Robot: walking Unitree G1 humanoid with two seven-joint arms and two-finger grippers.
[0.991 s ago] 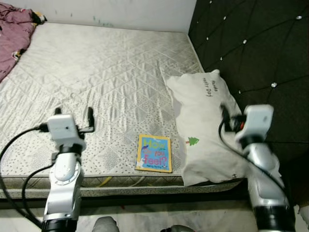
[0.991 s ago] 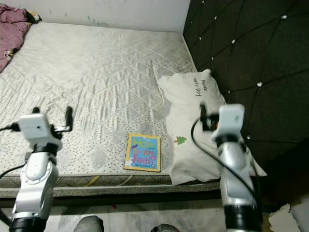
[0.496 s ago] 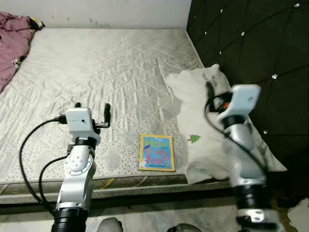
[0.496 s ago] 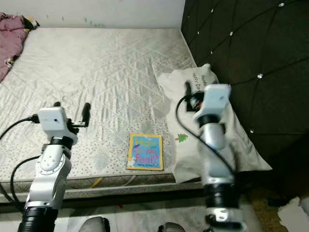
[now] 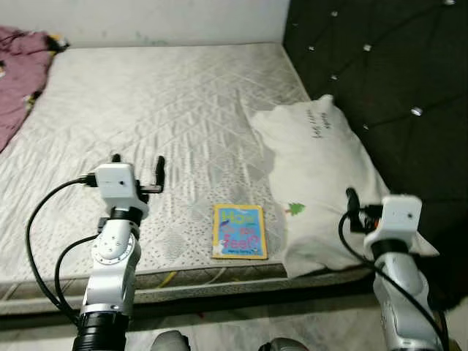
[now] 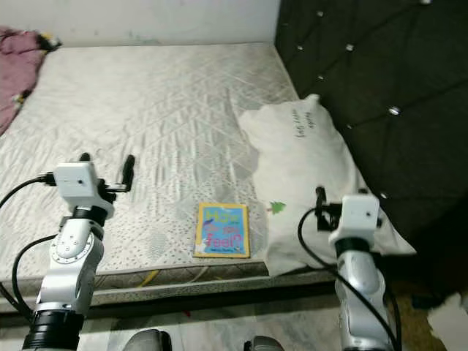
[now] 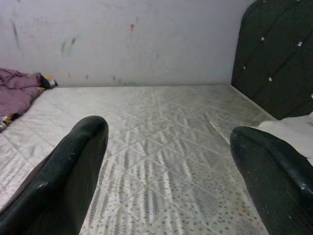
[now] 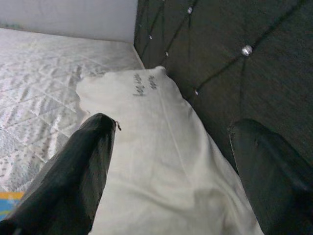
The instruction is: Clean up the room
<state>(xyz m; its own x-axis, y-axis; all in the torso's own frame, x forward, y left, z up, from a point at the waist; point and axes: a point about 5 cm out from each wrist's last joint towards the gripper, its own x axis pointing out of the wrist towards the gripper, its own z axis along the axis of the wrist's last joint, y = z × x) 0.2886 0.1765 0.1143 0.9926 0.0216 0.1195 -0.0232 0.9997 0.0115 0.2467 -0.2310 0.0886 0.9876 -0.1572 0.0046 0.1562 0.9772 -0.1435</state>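
A yellow-and-blue children's book (image 5: 240,232) lies flat near the front edge of the bare quilted mattress (image 5: 161,95). To its right a white pillow (image 5: 322,164) rests against the headboard. My left gripper (image 5: 137,164) hovers open over the mattress, left of the book, and its two black fingers (image 7: 73,171) stand wide apart in the left wrist view. My right gripper (image 8: 171,186) is open and held low over the pillow's near end, with nothing between its fingers (image 8: 78,161).
A black tufted headboard (image 5: 380,73) walls off the right side. A purple blanket (image 5: 18,80) is bunched at the mattress's far left. A white wall runs behind the bed. Torn paper (image 6: 450,311) lies on the floor at the lower right.
My right arm has dropped and drawn back from above the pillow's middle to its near end. The left arm has also moved. The camera has shifted slightly.
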